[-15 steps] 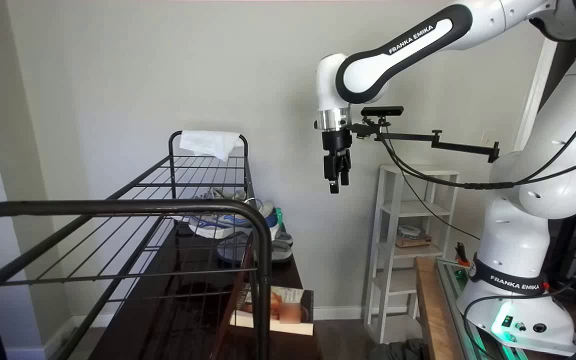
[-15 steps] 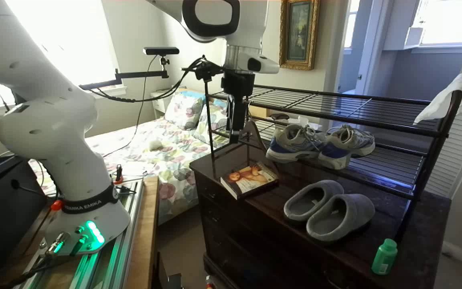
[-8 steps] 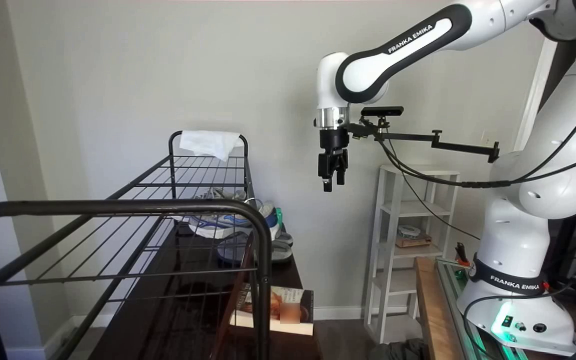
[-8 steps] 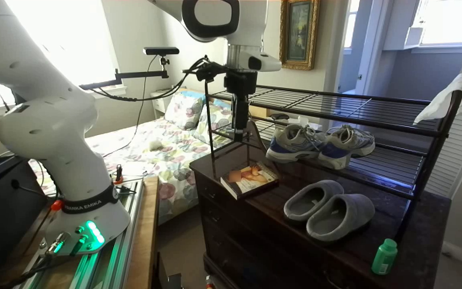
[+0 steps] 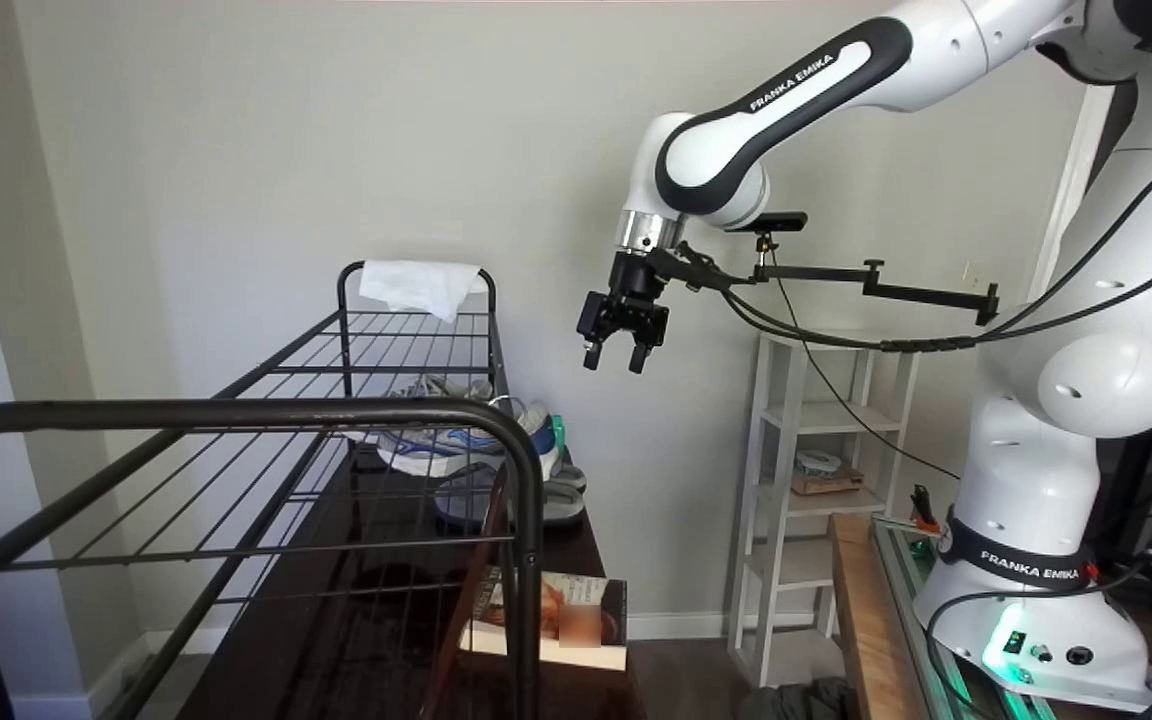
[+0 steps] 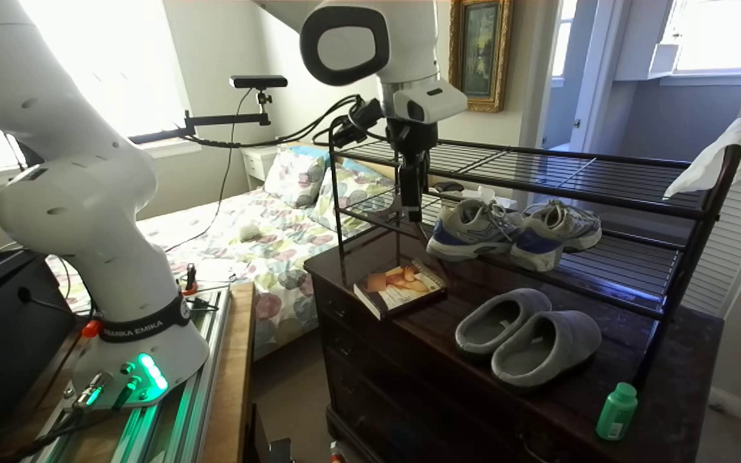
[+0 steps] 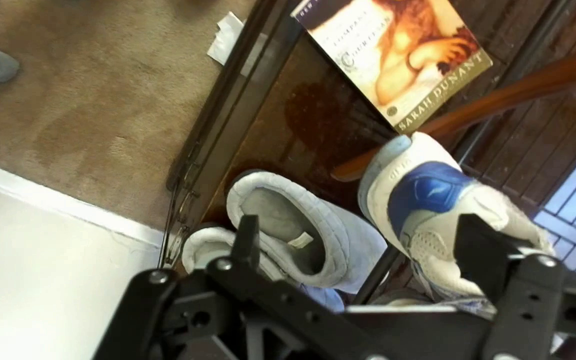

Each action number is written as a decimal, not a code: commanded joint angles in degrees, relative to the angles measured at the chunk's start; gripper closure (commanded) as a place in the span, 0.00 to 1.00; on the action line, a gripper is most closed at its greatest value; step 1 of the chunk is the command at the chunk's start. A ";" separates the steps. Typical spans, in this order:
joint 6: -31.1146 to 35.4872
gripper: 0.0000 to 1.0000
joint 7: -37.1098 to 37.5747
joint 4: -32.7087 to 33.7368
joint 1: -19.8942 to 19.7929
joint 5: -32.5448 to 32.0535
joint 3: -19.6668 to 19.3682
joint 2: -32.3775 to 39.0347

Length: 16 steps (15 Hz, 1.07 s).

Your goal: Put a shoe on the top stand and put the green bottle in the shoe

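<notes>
End effector point(image 5: 615, 358) spread wide, nothing held. Step reads as lining up on the shoe point(image 6: 470, 231) nearer the book point(image 6: 402, 288); it's on the lower tier point(image 6: 631, 276), heel facing out. Wrist view has the heel off toward one of the fingers point(image 7: 480, 250), so recentre, then pinch with one finger inside the collar. Mind the slippers point(image 6: 576, 341) in front. Firm squeeze, draw it straight out before lifting or it'll probably snag under the top stand point(image 6: 577, 170). Keep sole level, opening up: green bottle point(image 6: 617, 411), upright on the tabletop point(image 6: 673, 399), goes in later.
</notes>
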 commanded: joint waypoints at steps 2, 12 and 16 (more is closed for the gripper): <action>17.10 0.00 5.70 -0.94 1.26 7.36 0.69 6.39; 28.60 0.00 9.81 -1.80 1.78 7.58 1.07 10.25; 27.26 0.00 8.51 -2.65 2.73 10.04 1.28 10.81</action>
